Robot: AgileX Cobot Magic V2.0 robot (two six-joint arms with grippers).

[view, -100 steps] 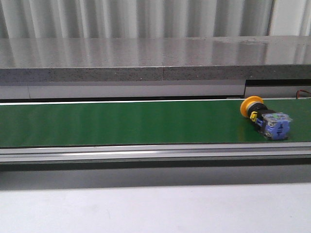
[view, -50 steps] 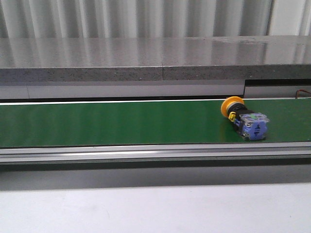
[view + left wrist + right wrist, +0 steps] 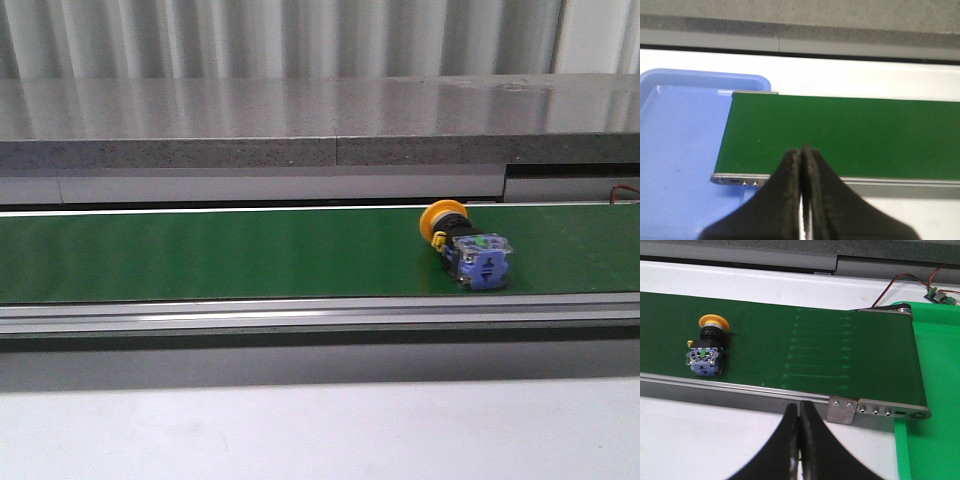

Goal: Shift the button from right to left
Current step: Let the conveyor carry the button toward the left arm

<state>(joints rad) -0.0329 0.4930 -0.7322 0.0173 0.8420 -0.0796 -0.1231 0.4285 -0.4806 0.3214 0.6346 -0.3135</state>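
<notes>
The button (image 3: 466,247) lies on its side on the green conveyor belt (image 3: 220,252), right of the middle, yellow-orange head toward the back, blue-and-clear block toward the front. It also shows in the right wrist view (image 3: 707,346). My right gripper (image 3: 799,412) is shut and empty, over the white table in front of the belt's right end, well apart from the button. My left gripper (image 3: 802,155) is shut and empty at the front edge of the belt's left end (image 3: 840,135). Neither gripper shows in the front view.
A blue tray (image 3: 680,150) lies under the belt's left end. A green tray (image 3: 935,390) lies at the belt's right end, with a small circuit board and wires (image 3: 939,295) behind it. A grey stone ledge (image 3: 300,125) runs behind the belt.
The button has travelled leftward along the belt, from near the right edge of the front view toward the middle. No gripper touched it.
</notes>
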